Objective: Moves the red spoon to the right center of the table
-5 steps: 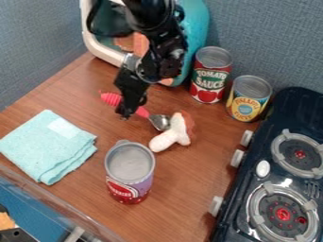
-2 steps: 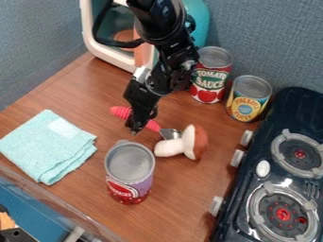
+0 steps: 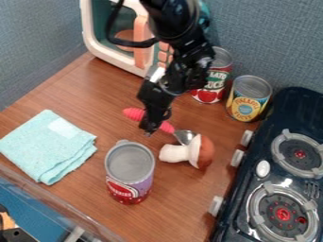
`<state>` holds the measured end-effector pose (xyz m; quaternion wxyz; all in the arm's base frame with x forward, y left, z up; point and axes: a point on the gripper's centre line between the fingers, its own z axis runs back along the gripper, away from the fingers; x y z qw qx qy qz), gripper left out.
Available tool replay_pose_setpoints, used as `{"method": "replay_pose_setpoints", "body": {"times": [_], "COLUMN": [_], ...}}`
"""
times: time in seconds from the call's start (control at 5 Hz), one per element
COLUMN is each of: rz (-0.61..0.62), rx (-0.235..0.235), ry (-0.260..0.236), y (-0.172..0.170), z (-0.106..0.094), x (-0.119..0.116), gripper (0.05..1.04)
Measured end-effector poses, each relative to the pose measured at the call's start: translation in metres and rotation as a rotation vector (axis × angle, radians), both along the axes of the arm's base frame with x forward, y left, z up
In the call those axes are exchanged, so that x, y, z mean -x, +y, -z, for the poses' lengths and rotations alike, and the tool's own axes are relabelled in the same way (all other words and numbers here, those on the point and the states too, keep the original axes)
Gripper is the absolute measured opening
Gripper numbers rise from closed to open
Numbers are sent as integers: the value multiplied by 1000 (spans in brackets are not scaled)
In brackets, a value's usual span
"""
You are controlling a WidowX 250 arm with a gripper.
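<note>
The black gripper (image 3: 151,130) hangs low over the middle of the wooden table (image 3: 183,189), across the handle of the red spoon. It is shut on that handle. The red spoon (image 3: 167,127) has its ribbed handle end to the upper left of the gripper and its silver bowl to the lower right. The bowl touches a toy mushroom with a white stem and brown cap (image 3: 205,151), which lies on its side. Part of the handle is hidden behind the gripper.
A purple-red can (image 3: 129,172) stands just below the gripper. Left lies a folded blue cloth (image 3: 49,146). A tomato can (image 3: 211,87) and a yellow can (image 3: 248,99) stand behind, near a toy microwave (image 3: 114,54). The stove (image 3: 277,170) is at right.
The gripper and the spoon have moved together to the right and slightly down. The mushroom has shifted the same way and turned.
</note>
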<state>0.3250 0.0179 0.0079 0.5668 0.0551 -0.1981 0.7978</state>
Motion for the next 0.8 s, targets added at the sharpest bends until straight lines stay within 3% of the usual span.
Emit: {"method": "replay_pose_setpoints", "body": {"times": [0.4,0.8], "rz": [31,74], "rx": [38,55], "ry": [10,23], "y": [-31,-46], "z": [2,2], "x": [2,35], "gripper": [398,398]}}
